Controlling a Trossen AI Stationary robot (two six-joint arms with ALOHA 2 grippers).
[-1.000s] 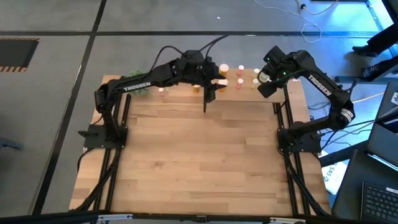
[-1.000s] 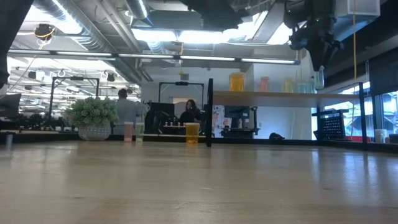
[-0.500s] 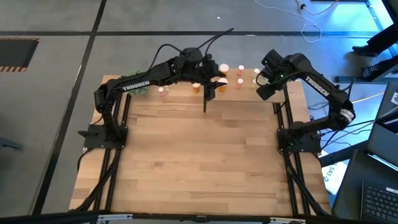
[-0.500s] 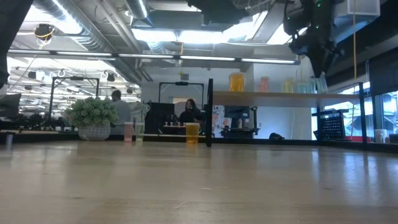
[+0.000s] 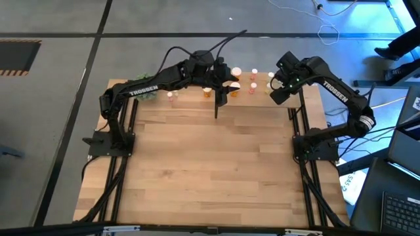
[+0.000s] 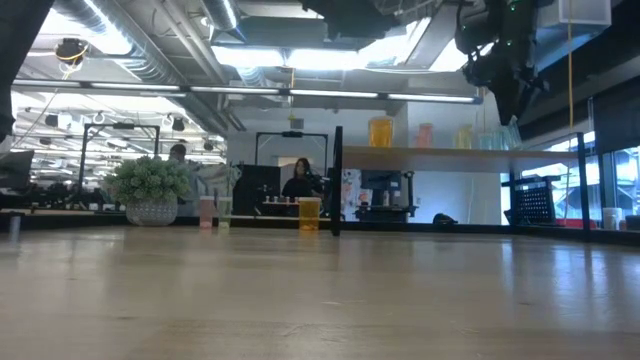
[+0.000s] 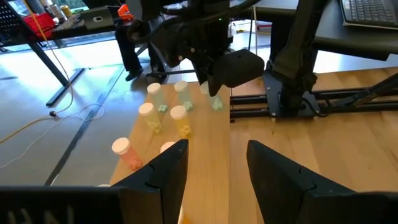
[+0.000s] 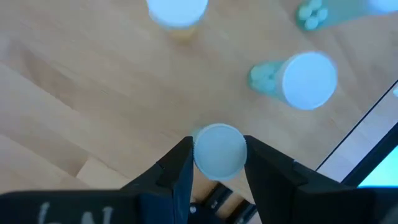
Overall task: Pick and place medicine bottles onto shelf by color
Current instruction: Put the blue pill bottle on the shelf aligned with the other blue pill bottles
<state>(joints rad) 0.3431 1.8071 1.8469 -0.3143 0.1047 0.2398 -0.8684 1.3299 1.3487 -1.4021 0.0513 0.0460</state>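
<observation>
The shelf [image 6: 440, 153] stands at the table's far right, and several medicine bottles stand on its board: orange [image 6: 380, 132], pink [image 6: 425, 135], yellow [image 6: 463, 137] and green [image 8: 305, 81]. My right gripper [image 8: 219, 163] points down over the shelf's right end, shut on a green, pale-capped bottle [image 7: 216, 103]. My left gripper [image 7: 217, 174] hovers open above the shelf's left part [image 5: 223, 82] with nothing between its fingers. On the table stand a pink bottle [image 5: 170, 96] and an orange bottle [image 5: 207, 92]. My right gripper pinches the bottle's pale cap [image 8: 219, 151] between its two fingers, which come from above and point down. The bottle hangs upright below them. Whether its bottom touches the shelf board cannot be told.
A green plant ball in a pot [image 6: 150, 190] sits at the table's far left. The shelf's black posts [image 5: 216, 105] rise at its corners. The near part of the wooden tabletop [image 5: 216, 170] is bare. People move in the room behind the table.
</observation>
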